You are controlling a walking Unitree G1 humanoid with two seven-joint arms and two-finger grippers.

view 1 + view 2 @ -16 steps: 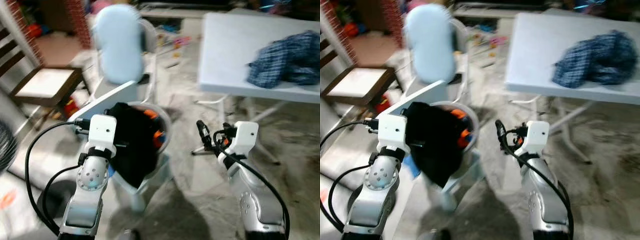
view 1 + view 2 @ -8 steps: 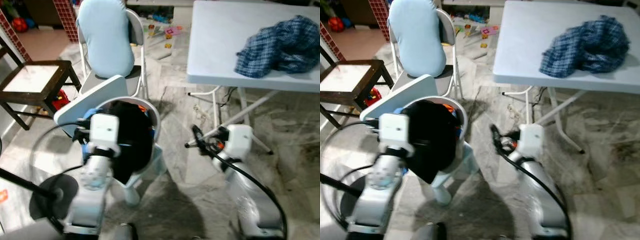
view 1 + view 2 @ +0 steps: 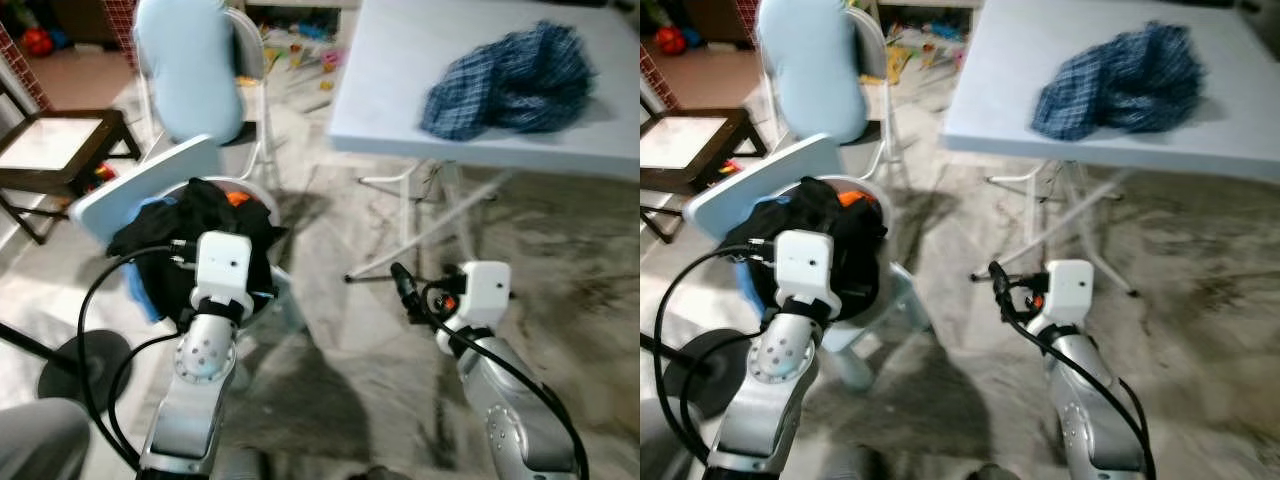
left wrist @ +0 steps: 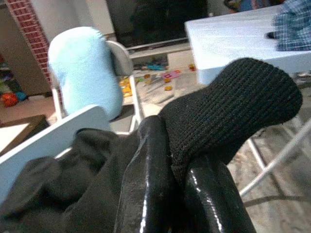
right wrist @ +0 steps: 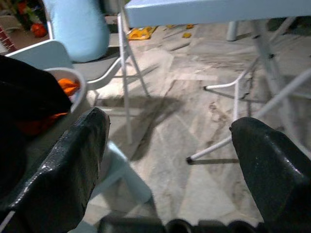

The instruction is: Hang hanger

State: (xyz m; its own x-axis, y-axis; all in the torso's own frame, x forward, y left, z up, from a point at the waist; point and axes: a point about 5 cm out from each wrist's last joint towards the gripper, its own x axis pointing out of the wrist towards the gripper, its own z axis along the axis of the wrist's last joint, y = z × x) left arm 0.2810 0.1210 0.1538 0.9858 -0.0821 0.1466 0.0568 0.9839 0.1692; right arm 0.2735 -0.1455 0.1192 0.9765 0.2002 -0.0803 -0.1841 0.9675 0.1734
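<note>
The left hand (image 4: pixel 170 184) is pinched on a fold of black garment (image 4: pixel 233 107), over the white laundry basket (image 3: pixel 130 190) at about 9 o'clock in the head view. The right hand (image 5: pixel 170 160) hangs spread over the marble floor (image 3: pixel 330 340) (nothing between its fingers). A blue plaid shirt (image 3: pixel 505 80) lies on the white table (image 3: pixel 400 70) at 1 o'clock. A hanger cannot be made out.

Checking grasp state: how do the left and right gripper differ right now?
The left gripper is shut on a black garment; the right gripper has its jaws wide apart, holding nothing. The left sits at the laundry basket of clothes; the right hangs over bare floor near the white table. Both have black fingers on silver arms.
</note>
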